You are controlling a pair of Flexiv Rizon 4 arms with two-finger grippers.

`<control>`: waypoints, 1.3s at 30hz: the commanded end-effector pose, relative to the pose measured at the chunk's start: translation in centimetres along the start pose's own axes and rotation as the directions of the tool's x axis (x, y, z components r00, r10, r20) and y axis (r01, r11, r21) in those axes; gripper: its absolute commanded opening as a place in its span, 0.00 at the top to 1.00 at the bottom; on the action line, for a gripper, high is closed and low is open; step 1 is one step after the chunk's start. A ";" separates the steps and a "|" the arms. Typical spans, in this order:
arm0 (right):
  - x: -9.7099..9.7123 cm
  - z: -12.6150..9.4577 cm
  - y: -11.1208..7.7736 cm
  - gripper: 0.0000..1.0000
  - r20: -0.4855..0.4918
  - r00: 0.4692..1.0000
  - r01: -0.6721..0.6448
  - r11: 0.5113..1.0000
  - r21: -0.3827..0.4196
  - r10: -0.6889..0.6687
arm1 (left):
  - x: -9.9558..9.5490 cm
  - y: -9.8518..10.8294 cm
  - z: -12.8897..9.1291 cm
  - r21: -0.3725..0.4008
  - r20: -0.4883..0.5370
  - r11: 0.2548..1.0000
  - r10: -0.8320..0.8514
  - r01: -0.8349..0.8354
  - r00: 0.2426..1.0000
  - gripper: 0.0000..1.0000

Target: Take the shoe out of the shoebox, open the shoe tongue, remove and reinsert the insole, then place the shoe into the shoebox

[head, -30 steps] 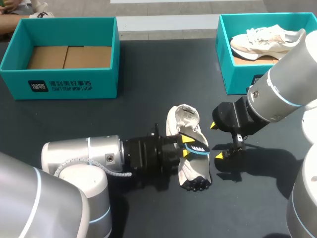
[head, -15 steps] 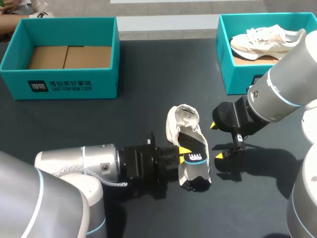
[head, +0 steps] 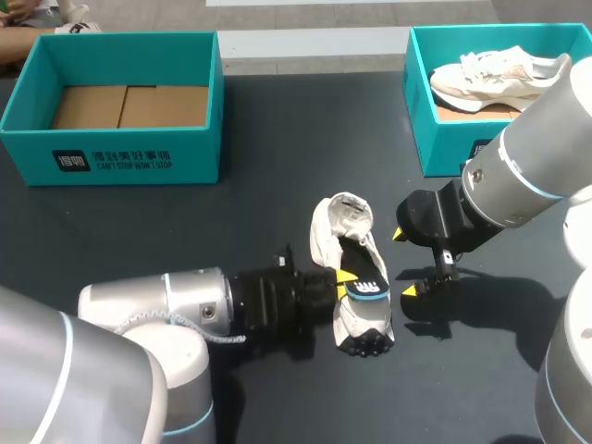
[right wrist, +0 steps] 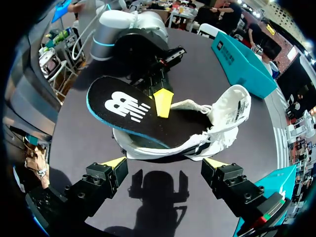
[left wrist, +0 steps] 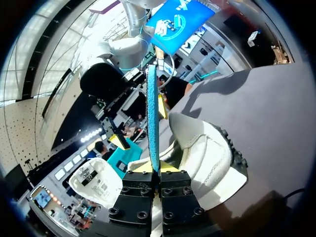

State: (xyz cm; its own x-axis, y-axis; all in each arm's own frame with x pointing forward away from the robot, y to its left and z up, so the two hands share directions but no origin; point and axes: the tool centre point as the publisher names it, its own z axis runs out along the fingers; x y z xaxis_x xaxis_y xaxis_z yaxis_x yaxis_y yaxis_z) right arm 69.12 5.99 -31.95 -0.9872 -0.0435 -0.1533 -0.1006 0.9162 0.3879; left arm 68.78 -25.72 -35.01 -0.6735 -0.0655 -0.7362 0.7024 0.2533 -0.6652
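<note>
So right now the shoe [head: 344,242] is lying out on the table [head: 259,203], roughly mid-table and a bit to the right, with its lugged sole end pointing near and the open collar end pointing far. It's not sitting in either box.

My left claw [head: 344,286] is coming in from the left and pinching the insole [right wrist: 123,107], both yellow tips clamped on it from two sides. From the left wrist cam I'm looking at the insole edge-on, a thin blue strip standing up between the fingers. The black insole is resting tilted across the shoe's opening: one end is dipping into the shoe, and the other end is sticking up over the near part of the upper.

My right claw [head: 405,264] is hanging just right of the shoe, fingers spread wide and gripping nothing. From its wrist cam the shoe is lying ahead of it, not between the tips.

The left box [head: 111,153] is sitting at the far left, showing only its cardboard floor. The right box [head: 421,102] at the far right is holding a second shoe [head: 495,74].
</note>
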 end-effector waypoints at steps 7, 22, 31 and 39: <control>0.2 -0.1 0.0 0.00 0.001 1.000 0.000 1.000 0.000 0.000 | -0.4 0.5 0.5 -0.007 0.015 1.000 -0.011 0.011 1.000 0.92; 0.2 -0.1 0.0 0.00 0.001 1.000 0.000 1.000 0.000 0.000 | -0.8 -3.4 -0.5 0.058 0.025 0.998 0.031 -0.033 0.999 0.81; 0.2 -0.1 0.0 0.00 0.001 1.000 0.000 1.000 0.000 0.000 | 0.0 -1.5 0.3 0.038 -0.013 0.999 0.009 -0.009 1.000 1.00; 0.2 -0.1 0.0 0.00 0.001 1.000 0.000 1.000 0.000 0.000 | -0.6 -0.1 0.3 0.005 -0.026 1.000 0.007 -0.007 1.000 1.00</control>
State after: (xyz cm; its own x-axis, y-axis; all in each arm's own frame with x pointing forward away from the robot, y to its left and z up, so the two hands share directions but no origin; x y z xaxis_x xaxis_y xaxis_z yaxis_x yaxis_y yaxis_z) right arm 69.12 5.99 -31.95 -0.9872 -0.0435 -0.1533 -0.1006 0.9162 0.3879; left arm 68.74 -25.55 -34.54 -0.6714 -0.0506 -0.7393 0.7098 0.2426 -0.6613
